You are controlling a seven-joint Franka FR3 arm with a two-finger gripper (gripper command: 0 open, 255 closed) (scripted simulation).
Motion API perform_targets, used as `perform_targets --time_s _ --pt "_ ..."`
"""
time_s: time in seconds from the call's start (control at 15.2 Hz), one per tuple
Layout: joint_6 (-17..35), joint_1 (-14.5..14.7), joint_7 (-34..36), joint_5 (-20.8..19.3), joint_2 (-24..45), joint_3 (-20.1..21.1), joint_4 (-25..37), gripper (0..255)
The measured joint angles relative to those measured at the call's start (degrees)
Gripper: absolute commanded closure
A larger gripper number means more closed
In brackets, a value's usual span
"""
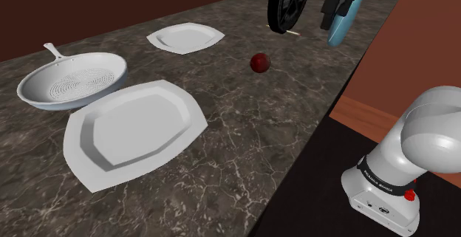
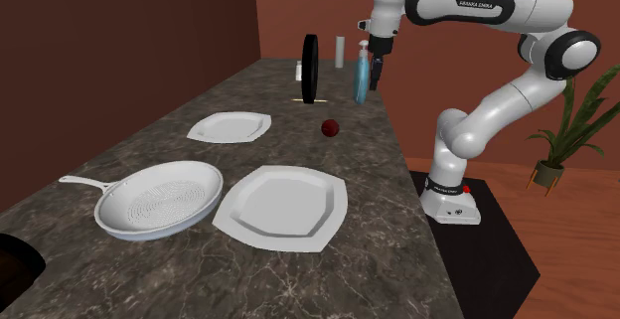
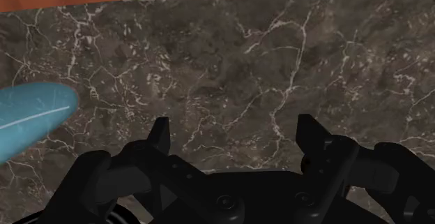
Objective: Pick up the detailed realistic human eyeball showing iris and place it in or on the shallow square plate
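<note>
The eyeball is a small dark red ball lying on the dark marble counter between the plates and the counter's far end. A small white squarish plate lies to its left in the shoulder view. A larger white plate with an angular well sits nearer the stand. My black gripper hangs above the counter's far end, beside a blue bottle, well away from the ball. In the wrist view my gripper is open over bare marble with nothing between the fingers.
A blue bottle stands right by the gripper. A black disc stands on edge next to it. A white frying pan rests beside the large plate. A potted plant stands past the stand.
</note>
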Motion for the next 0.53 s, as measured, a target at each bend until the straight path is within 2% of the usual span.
perform_targets --time_s 0.13,0.53 --pt "0.8 0.3 -0.2 0.1 0.9 0.1 0.1 0" --pt "8.8 3.4 -2.3 1.8 7.8 1.8 -0.5 0"
